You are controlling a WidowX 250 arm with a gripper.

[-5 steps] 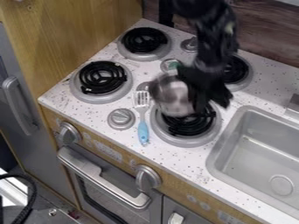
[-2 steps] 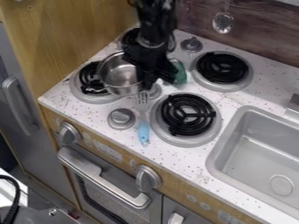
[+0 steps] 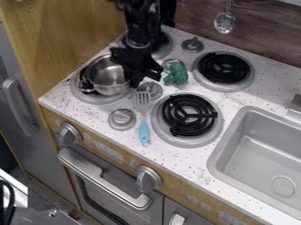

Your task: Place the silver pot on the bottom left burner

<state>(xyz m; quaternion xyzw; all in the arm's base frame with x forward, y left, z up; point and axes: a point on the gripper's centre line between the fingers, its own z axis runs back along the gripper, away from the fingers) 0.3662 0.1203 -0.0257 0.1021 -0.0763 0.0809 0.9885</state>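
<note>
- The claw (image 3: 146, 77) grips the pot (image 3: 110, 77) by one side.
- The pot is over the burner (image 3: 88, 98), near the left edge of the stove (image 3: 57, 95).
- It looks light, hard and slippery, best held near its top.
</note>
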